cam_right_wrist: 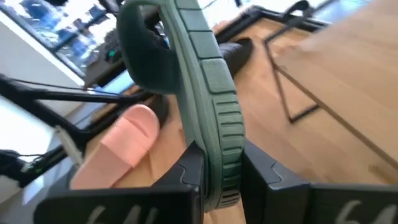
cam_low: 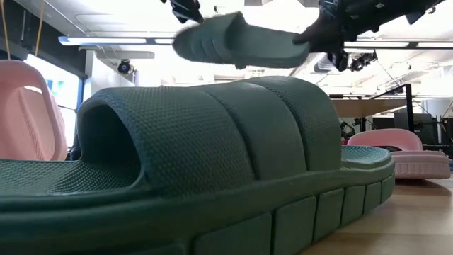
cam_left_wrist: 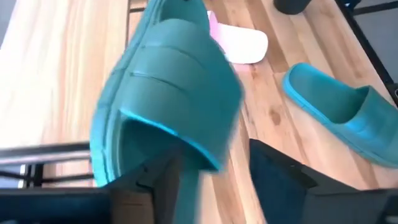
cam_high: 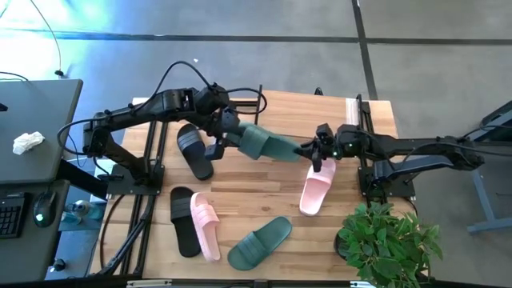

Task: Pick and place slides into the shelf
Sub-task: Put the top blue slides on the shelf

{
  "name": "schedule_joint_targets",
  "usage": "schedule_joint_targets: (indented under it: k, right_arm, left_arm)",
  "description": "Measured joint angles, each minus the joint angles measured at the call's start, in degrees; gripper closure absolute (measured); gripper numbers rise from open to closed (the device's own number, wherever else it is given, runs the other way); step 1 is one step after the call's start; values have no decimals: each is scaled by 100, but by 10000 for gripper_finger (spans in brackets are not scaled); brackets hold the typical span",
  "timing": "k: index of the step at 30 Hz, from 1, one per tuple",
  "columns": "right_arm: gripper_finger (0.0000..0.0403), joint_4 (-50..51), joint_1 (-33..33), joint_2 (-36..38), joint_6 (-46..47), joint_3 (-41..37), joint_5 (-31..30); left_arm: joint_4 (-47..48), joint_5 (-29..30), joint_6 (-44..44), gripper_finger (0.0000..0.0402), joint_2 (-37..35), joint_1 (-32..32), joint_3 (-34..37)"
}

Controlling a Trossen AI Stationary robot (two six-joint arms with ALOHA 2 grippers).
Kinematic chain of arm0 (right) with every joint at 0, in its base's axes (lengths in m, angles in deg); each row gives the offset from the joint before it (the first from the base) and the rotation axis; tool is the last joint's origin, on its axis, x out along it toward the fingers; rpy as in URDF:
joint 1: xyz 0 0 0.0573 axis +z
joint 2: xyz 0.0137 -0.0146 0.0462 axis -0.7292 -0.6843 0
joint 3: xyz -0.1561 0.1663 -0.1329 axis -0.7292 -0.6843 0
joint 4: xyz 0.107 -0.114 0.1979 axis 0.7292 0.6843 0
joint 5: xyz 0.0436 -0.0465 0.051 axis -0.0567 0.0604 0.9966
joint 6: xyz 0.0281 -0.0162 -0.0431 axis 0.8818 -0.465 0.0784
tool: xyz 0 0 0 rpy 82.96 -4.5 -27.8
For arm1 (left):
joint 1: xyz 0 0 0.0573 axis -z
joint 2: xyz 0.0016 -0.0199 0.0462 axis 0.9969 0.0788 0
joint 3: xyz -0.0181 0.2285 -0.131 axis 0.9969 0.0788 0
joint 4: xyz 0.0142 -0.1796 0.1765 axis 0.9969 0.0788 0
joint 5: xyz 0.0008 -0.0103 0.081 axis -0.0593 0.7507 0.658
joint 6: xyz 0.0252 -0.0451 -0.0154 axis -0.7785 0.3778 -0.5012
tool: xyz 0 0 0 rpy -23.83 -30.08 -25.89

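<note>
The sage-green slide [cam_high: 268, 144] hangs in the air over the middle of the worktop [cam_high: 240, 200], passing between the two arms. The right claw [cam_right_wrist: 217, 171] pinches one end of its sole edgewise, fingers pressed against the ribbed rim; the left claw [cam_left_wrist: 208, 180] sits at the other end, by the strap, its fingers either side of the foam and opening to let go.

It looks like moulded foam: light, a little springy, matt and grippy, not slick. A thin sole edge is a fair handle, but the shoe may flex or swing from one end, so the thick rim beside the strap seems the firmest hold.

Below and near the right claw lies a light-pink slide [cam_high: 317, 188], smooth and rounded. Farther toward the front of the worktop rests the second green slide [cam_high: 260, 242], pebbled on the strap and blocky along the sole. Beside the left claw is a black slide [cam_high: 194, 150]; farther off lie another black slide [cam_high: 183, 222] and a pink slide [cam_high: 205, 226], touching.

Beyond the right claw, the shelf [cam_high: 372, 120] shows a pale board on thin black posts.
</note>
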Motion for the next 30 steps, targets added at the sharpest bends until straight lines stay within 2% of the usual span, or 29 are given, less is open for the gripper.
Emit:
schedule_joint_targets:
  k: [4,8,15,22,25,30]
  right_arm:
    - [369,332,-3,482,90,-1,-469]
    - [371,631,3,1009,559,-1,-1022]
    - [371,1486,-7,1687,2293,-1,-2305]
    - [371,1578,29,1829,3398,-1,-2819]
    - [371,1620,246,1822,3782,-3,-3448]
    - [371,1882,1008,1812,4438,-7,-4769]
  left_arm:
    - [380,2,15,192,-24,-89,-255]
    - [557,410,-18,178,-24,-113,-551]
    - [614,820,-161,177,-24,-115,-926]
    - [546,1199,-596,177,-24,-115,-940]
    - [391,1221,-834,177,-22,-115,-890]
    - [239,1219,-1173,176,-19,-115,-888]
